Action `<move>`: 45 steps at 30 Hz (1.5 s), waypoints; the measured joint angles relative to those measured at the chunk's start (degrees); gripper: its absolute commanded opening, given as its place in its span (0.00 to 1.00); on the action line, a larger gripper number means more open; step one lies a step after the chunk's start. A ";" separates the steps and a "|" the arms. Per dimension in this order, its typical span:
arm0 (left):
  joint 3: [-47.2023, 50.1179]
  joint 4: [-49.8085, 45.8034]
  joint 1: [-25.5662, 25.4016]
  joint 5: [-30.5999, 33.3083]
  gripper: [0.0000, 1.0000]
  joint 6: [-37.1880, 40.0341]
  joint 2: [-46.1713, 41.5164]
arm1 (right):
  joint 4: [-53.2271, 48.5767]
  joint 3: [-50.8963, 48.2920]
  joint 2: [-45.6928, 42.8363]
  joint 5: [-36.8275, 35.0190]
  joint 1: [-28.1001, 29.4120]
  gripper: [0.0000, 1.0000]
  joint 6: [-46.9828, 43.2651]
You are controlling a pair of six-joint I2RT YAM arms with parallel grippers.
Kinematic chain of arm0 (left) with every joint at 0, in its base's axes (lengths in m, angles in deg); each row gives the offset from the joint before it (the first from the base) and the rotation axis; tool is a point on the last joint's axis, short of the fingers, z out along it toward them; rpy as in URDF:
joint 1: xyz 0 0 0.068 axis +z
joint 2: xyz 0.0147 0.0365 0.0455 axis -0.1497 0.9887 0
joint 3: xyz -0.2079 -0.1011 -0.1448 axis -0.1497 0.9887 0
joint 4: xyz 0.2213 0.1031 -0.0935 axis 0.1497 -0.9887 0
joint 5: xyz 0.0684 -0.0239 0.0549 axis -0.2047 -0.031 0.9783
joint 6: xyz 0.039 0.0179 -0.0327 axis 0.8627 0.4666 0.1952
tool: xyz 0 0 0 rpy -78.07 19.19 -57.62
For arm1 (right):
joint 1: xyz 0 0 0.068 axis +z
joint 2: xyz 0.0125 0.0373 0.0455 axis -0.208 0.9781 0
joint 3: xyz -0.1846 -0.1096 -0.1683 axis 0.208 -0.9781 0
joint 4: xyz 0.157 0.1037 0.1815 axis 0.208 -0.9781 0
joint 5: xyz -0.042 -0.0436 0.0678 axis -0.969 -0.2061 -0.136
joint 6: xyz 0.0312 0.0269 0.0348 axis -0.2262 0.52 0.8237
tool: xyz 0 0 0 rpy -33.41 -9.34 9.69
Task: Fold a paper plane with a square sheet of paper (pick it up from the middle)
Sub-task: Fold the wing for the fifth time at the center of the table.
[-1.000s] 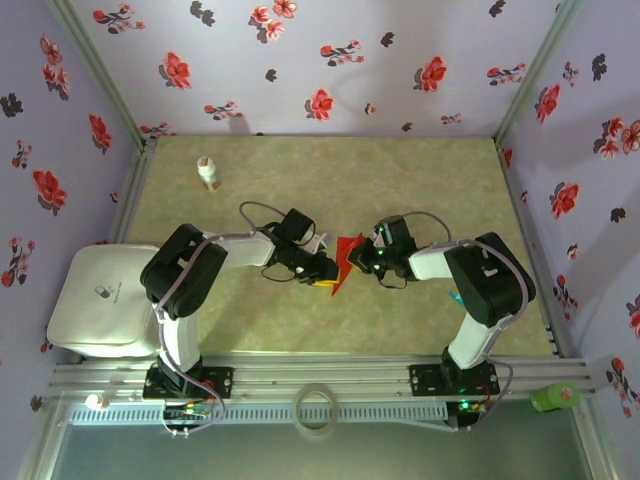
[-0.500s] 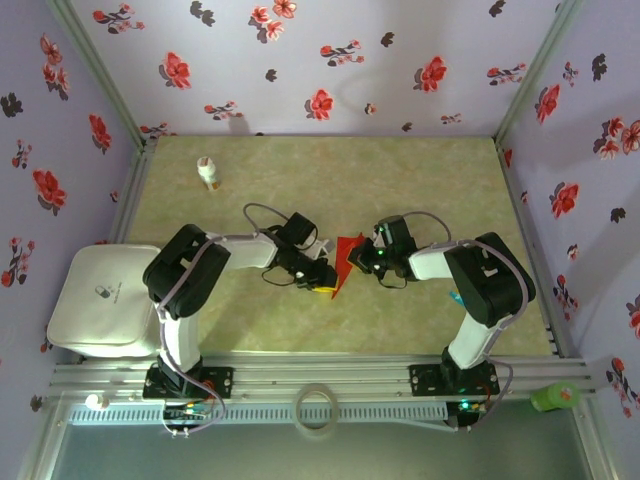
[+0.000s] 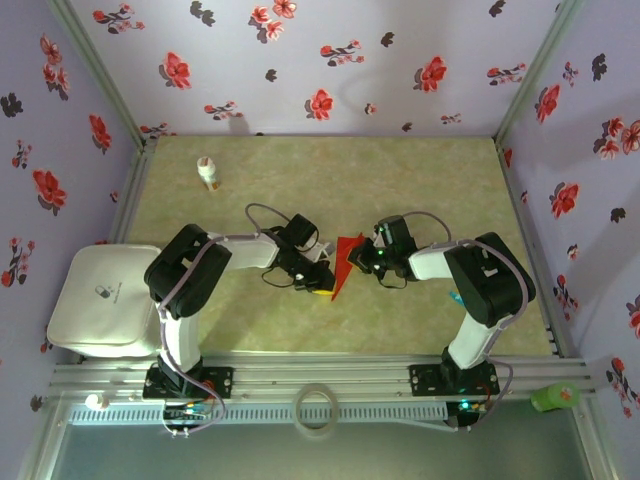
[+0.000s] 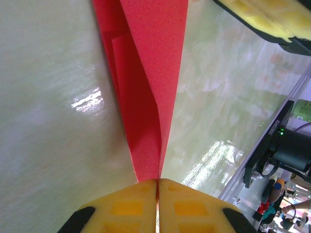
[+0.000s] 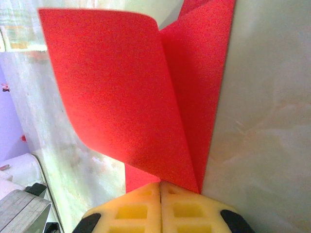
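The square sheet of paper is bright red and folded into a narrow, pointed shape, lying on the table between both arms. My left gripper is shut on its near pointed tip. In the left wrist view the yellow fingers meet on the red point. My right gripper is shut on the paper's right edge. In the right wrist view a loose red flap curls up above the closed gripper.
A small white bottle stands at the far left of the table. A white case lies off the table's left side. A tape ring and a green object sit by the front rail.
My left gripper has closed onto the paper's near tip, shifting slightly toward the front. The right gripper has stayed shut on the paper without moving.
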 measured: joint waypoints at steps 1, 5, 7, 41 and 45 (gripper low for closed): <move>0.00 -0.04 0.00 0.15 0.09 0.02 0.00 | -0.02 0.00 0.00 -0.02 0.00 0.07 0.00; 0.00 -0.28 -0.07 0.59 0.09 0.44 0.07 | -0.07 0.00 0.00 -0.07 0.00 0.07 0.00; 0.00 -0.24 -0.15 0.59 0.09 0.63 0.37 | -0.09 0.00 0.02 -0.15 0.00 0.07 0.00; -0.02 6.14 -0.59 4.04 0.14 -6.27 -8.44 | -1.68 0.74 0.02 -0.63 0.39 0.06 -0.42; -1.66 8.70 -1.16 2.36 0.16 -7.50 -6.49 | -1.68 0.74 0.00 -0.66 0.42 0.06 -0.42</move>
